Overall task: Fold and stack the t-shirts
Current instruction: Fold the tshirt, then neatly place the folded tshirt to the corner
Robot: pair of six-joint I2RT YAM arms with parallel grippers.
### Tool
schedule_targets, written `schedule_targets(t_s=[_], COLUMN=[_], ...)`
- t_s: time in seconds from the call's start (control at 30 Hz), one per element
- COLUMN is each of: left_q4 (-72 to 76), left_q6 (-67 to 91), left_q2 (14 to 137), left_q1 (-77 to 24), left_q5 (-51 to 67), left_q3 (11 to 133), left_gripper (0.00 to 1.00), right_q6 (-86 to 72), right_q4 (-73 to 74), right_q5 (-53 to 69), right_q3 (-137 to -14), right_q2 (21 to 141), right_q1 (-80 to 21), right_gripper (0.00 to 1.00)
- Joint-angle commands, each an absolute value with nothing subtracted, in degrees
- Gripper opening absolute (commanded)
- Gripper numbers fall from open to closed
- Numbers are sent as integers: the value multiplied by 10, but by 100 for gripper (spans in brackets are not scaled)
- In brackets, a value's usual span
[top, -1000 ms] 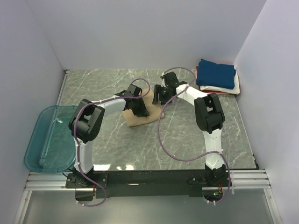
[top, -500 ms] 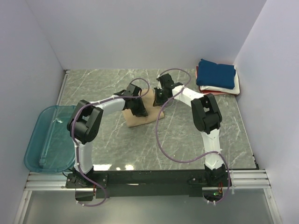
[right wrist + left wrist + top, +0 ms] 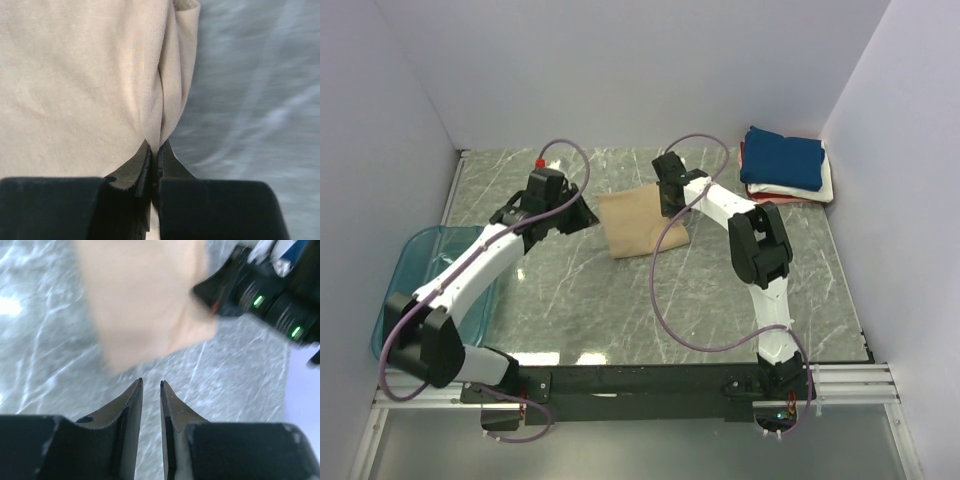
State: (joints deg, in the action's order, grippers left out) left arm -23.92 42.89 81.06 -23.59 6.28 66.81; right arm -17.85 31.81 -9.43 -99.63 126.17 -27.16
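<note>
Right wrist view: my right pincer [image 3: 155,150] is clamped on a fold of the one tan t-shirt [image 3: 638,223], mid-tabletop [image 3: 720,290]. My left pincer [image 3: 150,386] hangs nearly closed, holding nothing, just left of the shirt. One folded stack [image 3: 785,168], navy on top, sits in the far right corner.

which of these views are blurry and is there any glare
Left wrist: the tan shirt and the right gripper are smeared, its own fingers sharp. Right wrist: the marble table is streaked, the cloth crisp. Top view: sharp, a bright reflection at the table's near edge.
</note>
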Motion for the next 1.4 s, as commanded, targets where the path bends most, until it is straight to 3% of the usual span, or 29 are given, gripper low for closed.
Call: schedule_targets(t_s=[0.0,0.17,0.43,0.7,0.87,1.07,1.17,1.37], left_q4=[-264,-285,-342,-369,-359,-327,-320,-314], left_q6=[381,351,306,294,305,308,309,301], left_q2=[767,682,561,529,500,488,494,497], left_q1=[-234,-234,-234,-234,-234,-234,-234,-229], left_q5=[46,75,23,-23,-33,-29,-31,-41], left_q3=[622,570,540,525,507,476,466,463], left_gripper=[26,25,24,16,14,17,27,32], right_q6=[-132,-70,51,120,147,192,209,222], right_q4=[348,378,349,324,305,251,237,206], right_q5=[-241,-314,-366,-437,-421,-421,-423,-409], right_q3=[-1048,-1118,-1177,-1245,-1290,-1326,-1366,-1406], right_q2=[1269,1306,1292,1303,1322,1346,1361,1361], right_q1=[-259,-235,-179,-163,-146,-131,-120,-98], right_gripper=[0,0,0,0,0,0,0,0])
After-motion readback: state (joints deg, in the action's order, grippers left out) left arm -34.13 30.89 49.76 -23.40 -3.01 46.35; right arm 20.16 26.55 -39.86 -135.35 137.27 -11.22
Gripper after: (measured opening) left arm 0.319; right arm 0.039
